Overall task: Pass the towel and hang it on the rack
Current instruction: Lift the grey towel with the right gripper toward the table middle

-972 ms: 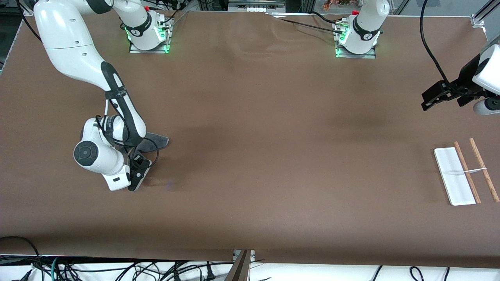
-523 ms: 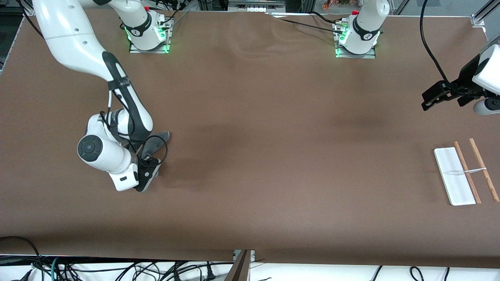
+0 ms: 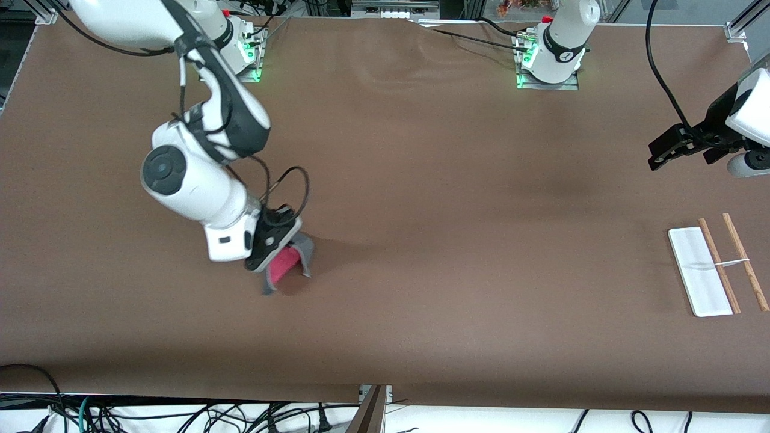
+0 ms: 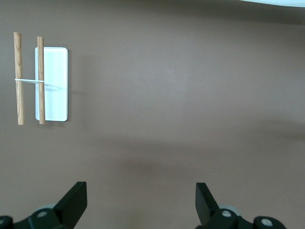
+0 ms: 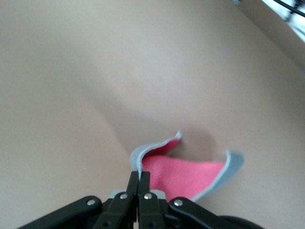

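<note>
The towel (image 3: 284,266) hangs folded from my right gripper (image 3: 281,248), red side showing between grey edges, over the table toward the right arm's end. In the right wrist view the jaws of that gripper (image 5: 138,175) are shut on the towel's (image 5: 188,174) grey edge. The rack (image 3: 701,272) stands toward the left arm's end, a white base with two wooden rods (image 3: 719,264) and a thin silver crosspiece. My left gripper (image 3: 665,151) waits in the air, farther from the front camera than the rack. It is open (image 4: 140,191) and holds nothing, with the rack (image 4: 51,83) in its view.
A brown cloth covers the table (image 3: 421,198). The two arm bases (image 3: 228,54) (image 3: 550,60) stand along the edge farthest from the front camera. Cables (image 3: 180,415) hang below the near edge.
My right arm has risen and swung toward the table's middle, lifting the towel off the table so its red side now shows. The left arm has not moved.
</note>
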You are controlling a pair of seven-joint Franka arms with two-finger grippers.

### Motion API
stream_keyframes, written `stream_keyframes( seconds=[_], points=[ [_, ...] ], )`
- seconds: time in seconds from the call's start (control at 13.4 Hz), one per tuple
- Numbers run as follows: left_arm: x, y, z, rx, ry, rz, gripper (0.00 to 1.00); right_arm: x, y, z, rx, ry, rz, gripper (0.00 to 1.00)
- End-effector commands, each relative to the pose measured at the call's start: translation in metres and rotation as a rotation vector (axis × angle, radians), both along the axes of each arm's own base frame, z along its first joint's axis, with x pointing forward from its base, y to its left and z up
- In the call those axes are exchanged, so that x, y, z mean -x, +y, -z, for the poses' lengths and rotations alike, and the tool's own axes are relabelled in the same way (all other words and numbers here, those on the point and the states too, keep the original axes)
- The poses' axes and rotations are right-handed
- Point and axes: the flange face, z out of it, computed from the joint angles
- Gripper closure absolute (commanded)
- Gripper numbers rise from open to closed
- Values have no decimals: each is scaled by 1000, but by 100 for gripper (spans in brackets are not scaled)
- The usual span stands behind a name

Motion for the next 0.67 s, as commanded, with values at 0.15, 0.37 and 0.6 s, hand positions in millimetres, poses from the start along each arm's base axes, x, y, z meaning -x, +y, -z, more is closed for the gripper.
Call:
stream_keyframes(
  seconds=[0.15, 0.37, 0.6],
  points=[
    [-3, -2, -4, -17, -11, 15, 0, 37, 86, -56, -111, 1, 86, 100],
    [-3, -2, -4, -18, -11, 13, 0, 61, 127, -78, -140, -10, 61, 100],
    [-3, -4, -9, -16, -23, 16, 0, 86, 171, -102, -190, -44, 10, 100]
  ],
)
